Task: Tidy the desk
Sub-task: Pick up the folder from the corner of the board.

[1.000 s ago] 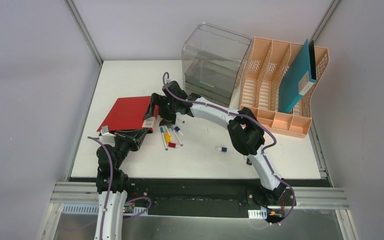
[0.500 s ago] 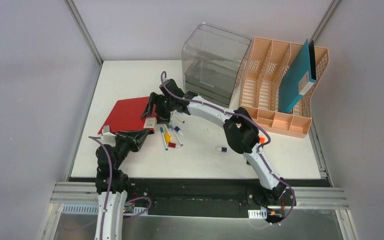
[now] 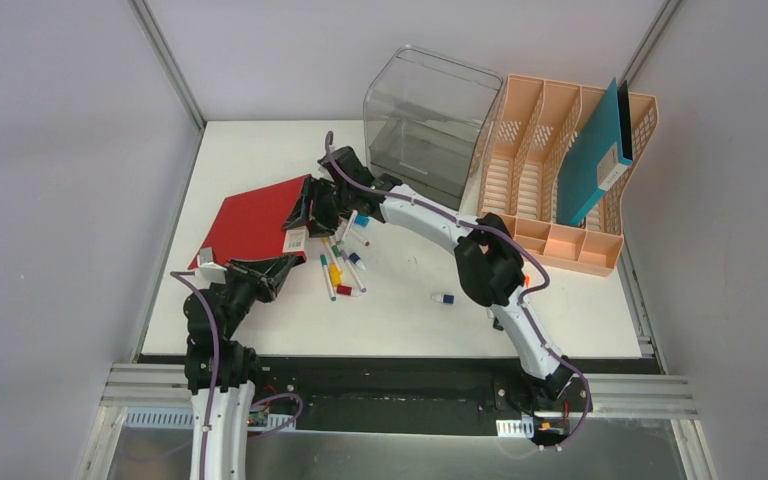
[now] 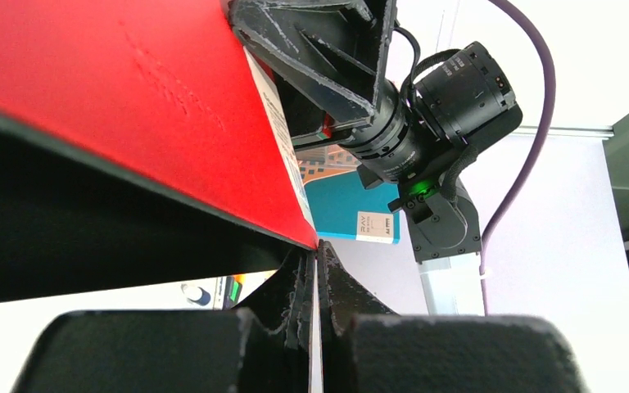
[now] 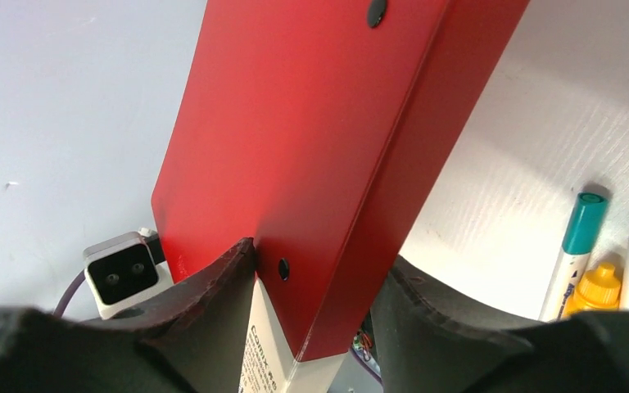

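A red folder [image 3: 250,222] lies at the left of the white desk [image 3: 260,150], its right, spine side raised off the top. My right gripper [image 3: 305,215] straddles the spine near the white label; in the right wrist view the fingers are on either side of the red folder [image 5: 319,139], and the right gripper [image 5: 319,262] is still closing on it. My left gripper [image 3: 280,268] is shut on the folder's edge, its tip at the folder's near corner. In the left wrist view the left gripper [image 4: 317,250] meets the corner of the red folder [image 4: 131,90] from below.
Several markers [image 3: 335,270] lie just right of the folder, and a small blue-capped piece [image 3: 444,298] sits further right. A clear plastic bin [image 3: 425,120] and a peach file organizer [image 3: 550,170] holding a teal folder [image 3: 592,150] stand at the back right.
The right gripper's fingers have partly closed around the folder's spine. The folder's right side has risen and shifted toward the back. The left arm has moved slightly left.
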Action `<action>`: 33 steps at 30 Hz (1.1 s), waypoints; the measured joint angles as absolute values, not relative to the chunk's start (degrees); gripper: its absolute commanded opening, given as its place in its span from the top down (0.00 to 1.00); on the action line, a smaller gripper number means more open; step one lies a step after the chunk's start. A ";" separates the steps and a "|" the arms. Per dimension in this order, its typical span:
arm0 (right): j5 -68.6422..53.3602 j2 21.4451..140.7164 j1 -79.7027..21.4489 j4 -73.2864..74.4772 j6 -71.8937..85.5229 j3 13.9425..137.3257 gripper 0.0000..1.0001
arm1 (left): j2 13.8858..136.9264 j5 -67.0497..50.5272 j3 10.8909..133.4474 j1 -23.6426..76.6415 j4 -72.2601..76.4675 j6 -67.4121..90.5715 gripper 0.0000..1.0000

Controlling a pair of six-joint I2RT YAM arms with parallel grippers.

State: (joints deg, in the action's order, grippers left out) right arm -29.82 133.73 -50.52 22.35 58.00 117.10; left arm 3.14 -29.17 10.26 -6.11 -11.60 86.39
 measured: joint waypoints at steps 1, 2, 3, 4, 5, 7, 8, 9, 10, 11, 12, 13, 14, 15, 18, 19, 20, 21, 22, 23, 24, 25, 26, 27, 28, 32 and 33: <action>-29.91 133.38 -50.48 22.35 57.87 117.10 0.52 | 3.07 -29.34 10.61 -6.11 -11.75 86.37 1.00; -30.02 132.86 -50.41 22.37 57.69 117.10 0.55 | 3.01 -29.69 11.09 -6.11 -12.01 86.35 1.00; -30.04 132.27 -50.33 22.35 57.49 117.08 0.58 | 2.96 -29.95 11.38 -6.11 -12.03 86.26 1.00; -30.06 131.57 -50.24 22.24 57.32 116.97 0.60 | 2.92 -30.20 11.73 -6.11 -12.03 86.19 1.00; -30.06 130.93 -50.15 22.09 57.30 116.68 0.62 | 2.90 -30.48 12.01 -6.11 -12.03 86.13 1.00; -30.22 129.32 -49.91 21.41 57.23 115.74 0.68 | 2.83 -31.14 12.58 -6.11 -12.05 86.04 1.00; -30.30 128.79 -49.82 21.12 57.21 115.39 0.72 | 2.81 -31.48 12.82 -6.11 -12.10 85.95 1.00; -30.44 128.25 -49.71 20.86 57.10 115.02 0.76 | 2.81 -31.66 13.02 -6.11 -12.19 85.91 1.00; -30.50 127.96 -49.67 20.64 57.10 114.76 0.81 | 2.81 -31.81 13.21 -6.11 -12.25 85.89 1.00; -30.63 127.76 -49.65 20.40 57.10 114.61 0.87 | 2.81 -31.90 13.43 -6.11 -12.56 85.80 1.00; -30.79 127.76 -49.65 20.16 57.10 114.52 0.91 | 2.81 -31.94 13.63 -6.11 -12.95 85.69 1.00; -30.89 127.76 -49.65 19.99 57.10 114.50 0.94 | 2.81 -31.94 13.76 -6.11 -13.23 85.54 1.00; -30.92 127.76 -49.65 19.94 57.10 114.50 0.96 | 2.81 -31.94 13.85 -6.11 -13.65 85.41 1.00; -30.89 127.76 -49.65 19.99 57.04 114.48 0.97 | 2.81 -31.99 13.91 -6.11 -14.02 85.30 1.00; -30.83 127.76 -49.63 20.25 56.47 114.45 1.00 | 2.81 -32.16 13.91 -6.11 -15.07 84.84 0.97; -30.81 127.76 -49.60 20.36 56.36 114.41 1.00 | 2.81 -32.36 13.91 -6.11 -15.42 84.66 0.95; -30.85 127.76 -49.58 20.38 56.27 114.30 1.00 | 2.81 -32.56 13.91 -6.11 -15.57 84.53 0.93; -30.94 127.72 -49.54 20.32 56.23 114.06 1.00 | 2.81 -32.86 13.91 -6.11 -15.90 84.40 0.92; -30.92 127.68 -49.54 20.29 56.23 113.86 1.00 | 2.81 -33.17 13.91 -6.13 -16.21 84.29 0.90; -30.92 127.68 -49.54 19.97 56.18 113.65 1.00 | 2.81 -34.30 13.91 -6.11 -16.43 83.85 0.89; -30.98 127.68 -49.54 19.75 55.88 113.47 1.00 | 2.81 -35.70 13.91 -6.04 -16.49 83.59 0.87; -31.42 127.68 -49.63 19.27 55.64 113.16 1.00 | 2.72 -37.74 13.91 -5.93 -16.60 83.15 0.85; -31.75 127.68 -49.74 18.98 55.53 113.03 1.00 | 2.63 -38.52 13.91 -5.80 -16.73 82.87 0.83; -31.86 127.68 -49.87 18.63 55.05 112.81 1.00 | 2.57 -39.38 13.91 -5.78 -16.75 82.76 0.83; -32.21 127.68 -49.98 18.59 55.00 112.57 1.00 | 2.55 -39.92 13.91 -5.78 -16.78 82.63 0.82; -32.97 127.66 -50.28 17.78 54.76 111.94 1.00 | 2.52 -41.93 13.89 -5.72 -17.17 81.87 0.81; -33.04 127.66 -50.30 17.61 54.72 111.83 1.00 | 2.50 -42.35 13.89 -5.69 -17.39 81.56 0.78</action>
State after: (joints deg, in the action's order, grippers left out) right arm -33.04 127.66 -50.30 17.61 54.72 111.83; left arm 2.50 -42.35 13.89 -5.69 -17.39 81.56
